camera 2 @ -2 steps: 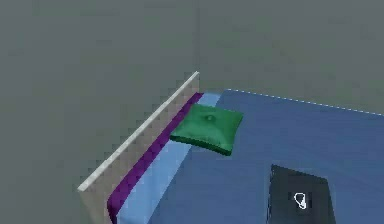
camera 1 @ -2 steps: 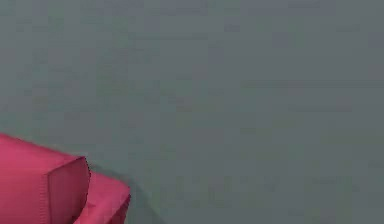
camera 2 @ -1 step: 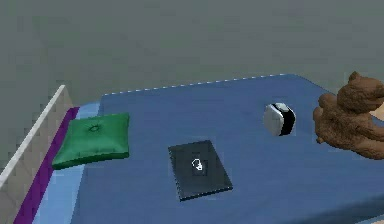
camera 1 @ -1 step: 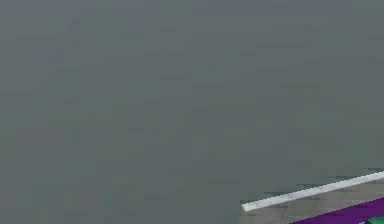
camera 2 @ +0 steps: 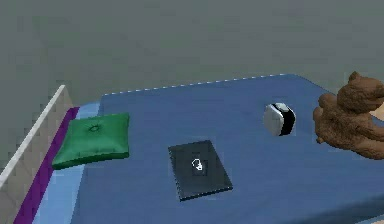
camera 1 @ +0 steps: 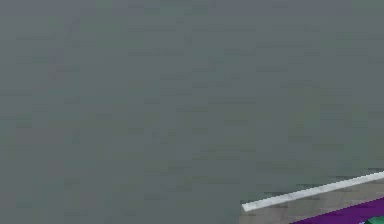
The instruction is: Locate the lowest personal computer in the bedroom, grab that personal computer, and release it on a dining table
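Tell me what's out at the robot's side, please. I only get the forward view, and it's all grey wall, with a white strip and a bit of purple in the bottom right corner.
Observer: The arm side view looks down on a bed with a blue cover.
Operator: Is anything lying on it?
Observer: Yes, a flat dark slab with a small white mark on top lies near the middle. It's probably a closed laptop.
Operator: Is anything close to it?
Observer: A green pillow lies apart from it, toward that picture's left.
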{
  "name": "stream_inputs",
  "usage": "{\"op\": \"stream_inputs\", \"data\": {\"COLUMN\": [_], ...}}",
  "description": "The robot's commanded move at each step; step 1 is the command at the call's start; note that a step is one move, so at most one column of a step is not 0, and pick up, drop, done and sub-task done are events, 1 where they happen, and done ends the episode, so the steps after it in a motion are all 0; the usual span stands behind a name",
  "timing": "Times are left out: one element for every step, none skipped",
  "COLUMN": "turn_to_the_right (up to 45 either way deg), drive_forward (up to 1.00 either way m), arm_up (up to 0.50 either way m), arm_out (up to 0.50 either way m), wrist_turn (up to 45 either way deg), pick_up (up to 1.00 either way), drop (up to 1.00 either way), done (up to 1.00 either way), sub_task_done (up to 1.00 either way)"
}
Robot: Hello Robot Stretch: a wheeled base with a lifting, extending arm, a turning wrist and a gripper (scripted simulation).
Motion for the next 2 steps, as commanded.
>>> {"op": "stream_inputs", "data": {"turn_to_the_right": [0.0,0.0], "drive_forward": [0.0,0.0], "arm_up": [0.2,0.0], "arm_out": [0.0,0.26], "wrist_turn": [0.0,0.0], "pick_up": [0.0,0.0], "drop": [0.0,0.0], "done": [0.0,0.0], "sub_task_done": [0.0,0.0]}}
